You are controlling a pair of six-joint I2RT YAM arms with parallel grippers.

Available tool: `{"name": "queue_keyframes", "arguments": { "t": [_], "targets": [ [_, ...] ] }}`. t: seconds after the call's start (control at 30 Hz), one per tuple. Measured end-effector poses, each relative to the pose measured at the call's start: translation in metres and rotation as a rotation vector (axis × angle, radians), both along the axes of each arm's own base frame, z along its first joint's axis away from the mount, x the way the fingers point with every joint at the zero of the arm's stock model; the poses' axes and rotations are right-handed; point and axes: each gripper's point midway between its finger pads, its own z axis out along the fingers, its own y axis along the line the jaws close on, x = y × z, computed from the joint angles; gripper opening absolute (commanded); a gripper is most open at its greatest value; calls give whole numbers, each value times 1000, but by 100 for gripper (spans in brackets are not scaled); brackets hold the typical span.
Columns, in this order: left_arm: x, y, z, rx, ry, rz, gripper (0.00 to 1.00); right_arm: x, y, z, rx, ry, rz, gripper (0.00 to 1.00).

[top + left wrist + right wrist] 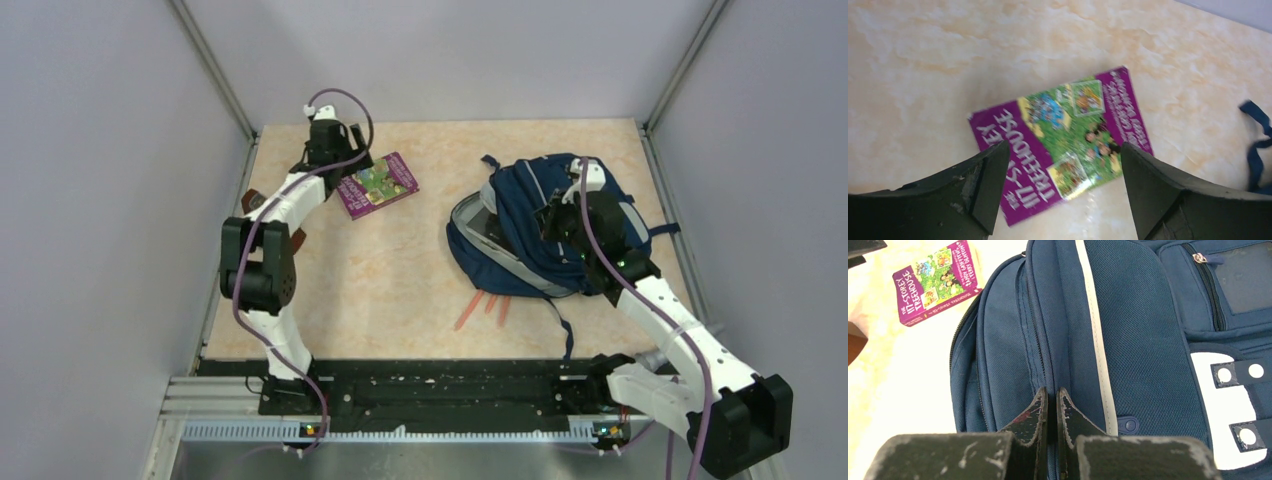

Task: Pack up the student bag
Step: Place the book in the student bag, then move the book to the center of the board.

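Grey walls close in a pale, marbled tabletop (400, 260), with a black rail (430, 385) along its near edge where both arms are bolted. Seen from above, the student bag (515, 215) lies flat at about 3 o'clock on the tabletop, navy blue, its dark straps trailing toward 6 o'clock. A dark gap shows between its panels on the 9 o'clock side. A few thin orange sticks (487, 305) lie on the tabletop just beside the bag, at its 7 o'clock.

A purple book (377, 185) with a green illustrated cover lies flat at about 10 o'clock, well apart from the bag.

The left tool (1063, 150) hangs over the book with its fingers spread wide. It holds nothing, and the book shows in the space between them.

The right tool (1052, 392) sits on top of the bag with its fingers closed together. The tips meet at a seam in the navy fabric, just at 9 o'clock of a grey reflective strip (1095, 340). Whether any fabric or zip is pinched between them cannot be told. In the right wrist view a white patch (1218, 405) sits at 4 o'clock and a zip pocket (1218, 285) at 2 o'clock.
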Motion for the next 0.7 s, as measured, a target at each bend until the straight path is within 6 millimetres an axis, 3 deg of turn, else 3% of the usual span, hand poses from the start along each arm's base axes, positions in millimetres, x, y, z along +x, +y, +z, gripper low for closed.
{"name": "queue_keyframes", "arguments": {
  "t": [0.17,0.3,0.47,0.7],
  "targets": [
    [37,54,-27,-15,90,79,85,0,0,-1,0,1,0,0],
    [59,76,-49,-19,143,96,85,0,0,-1,0,1,1,0],
    [79,75,-80,-7,203,53,85,0,0,-1,-1,1,1,0],
    [78,51,-104,-77,277,-57,81,0,1,-1,-1,2,3,0]
  ]
}}
